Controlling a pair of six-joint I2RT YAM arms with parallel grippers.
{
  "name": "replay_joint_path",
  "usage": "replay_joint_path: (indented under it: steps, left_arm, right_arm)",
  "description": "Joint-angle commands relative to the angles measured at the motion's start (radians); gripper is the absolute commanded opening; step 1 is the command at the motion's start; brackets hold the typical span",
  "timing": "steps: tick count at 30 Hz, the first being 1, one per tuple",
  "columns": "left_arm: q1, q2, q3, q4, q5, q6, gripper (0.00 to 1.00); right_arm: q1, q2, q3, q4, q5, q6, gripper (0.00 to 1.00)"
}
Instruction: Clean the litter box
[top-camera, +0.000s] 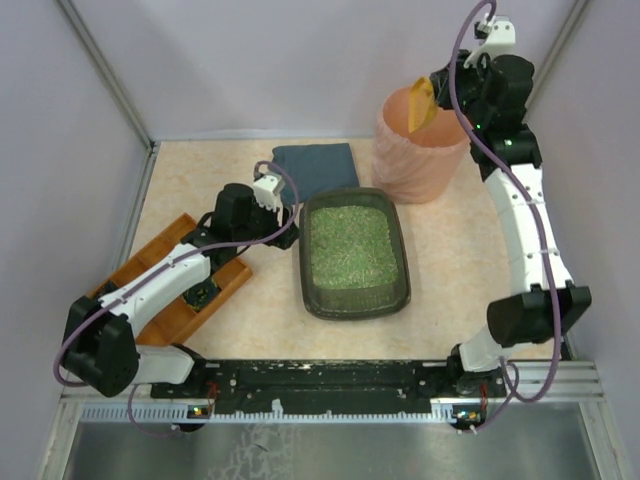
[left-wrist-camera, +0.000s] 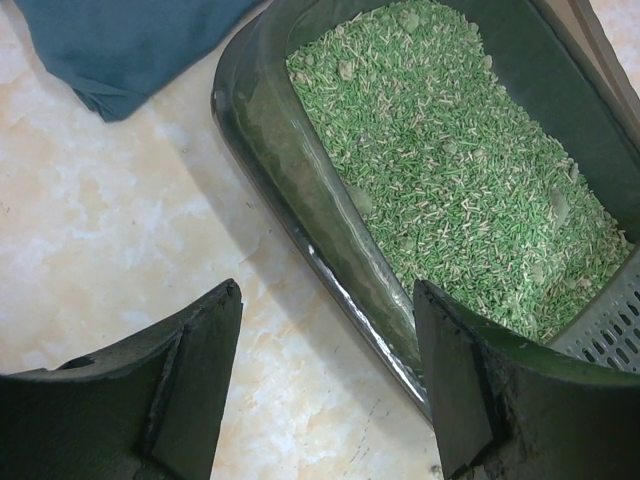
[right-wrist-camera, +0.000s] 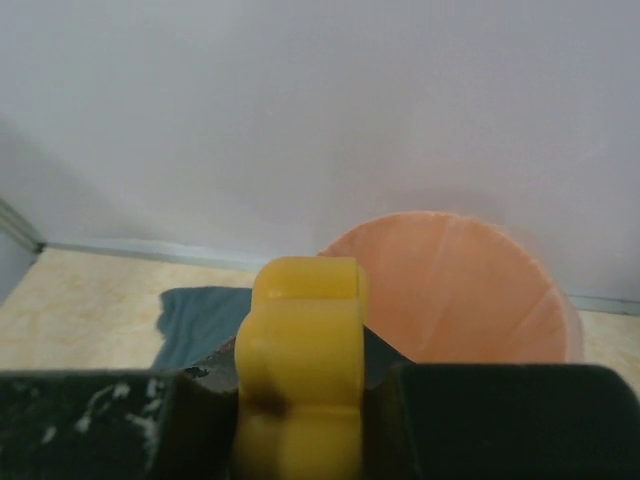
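Observation:
The litter box (top-camera: 402, 262), a dark grey-green tray of green litter, sits mid-table; its rim shows in the left wrist view (left-wrist-camera: 300, 200). My left gripper (top-camera: 285, 232) is open and empty, low at the box's left rim, one finger over the rim, the other over the table (left-wrist-camera: 325, 370). My right gripper (top-camera: 440, 95) is shut on a yellow scoop (top-camera: 420, 105) and holds it over the peach bin (top-camera: 420, 160). The scoop's handle (right-wrist-camera: 305, 360) sits between the jaws, with the bin (right-wrist-camera: 460, 290) behind.
A dark blue cloth (top-camera: 315, 165) lies behind the box, also seen in the left wrist view (left-wrist-camera: 120, 45). An orange-brown wooden tray (top-camera: 180, 320) lies under the left arm. A slotted grey part (left-wrist-camera: 610, 330) rests inside the box. White walls enclose the table.

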Motion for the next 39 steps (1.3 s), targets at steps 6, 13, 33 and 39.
replay_joint_path:
  steps: [6,13,33,39]
  left_arm:
    - [0.005,0.028,0.039,-0.008,0.042,0.011,0.75]
    - [0.004,0.053,0.047,-0.015,0.067,0.005,0.74]
    - [-0.037,0.165,0.097,-0.089,0.094,0.011,0.65]
    - [-0.053,0.196,0.114,-0.114,0.096,0.026,0.6]
  right_arm:
    - [0.113,-0.311,-0.374,0.142,-0.208,0.044,0.0]
    - [0.275,-0.457,-0.703,0.232,-0.133,0.085,0.0]
    - [0.353,-0.286,-1.006,0.564,0.123,0.408,0.0]
    - [0.387,-0.211,-1.009,0.573,0.191,0.383,0.0]
